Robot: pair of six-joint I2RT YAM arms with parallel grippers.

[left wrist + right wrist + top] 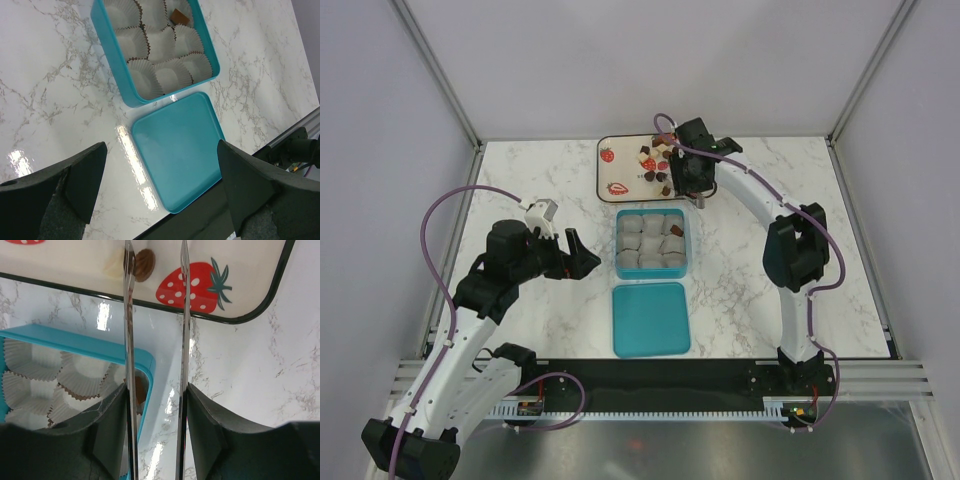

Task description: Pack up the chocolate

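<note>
Step, likely: fetching chocolate (145, 264) from tray (240, 319); right gripper (155, 245) parted, empty, must straddle one piece; left gripper (161, 150) spread, idle

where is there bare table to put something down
Bare marble lies right of the teal box and lid, up to the right arm, and left of the tray. Crowded: the chocolates on the tray's right half.

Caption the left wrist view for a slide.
Open left gripper facing the teal lid and the liner-filled teal box, one chocolate visible inside.
</note>
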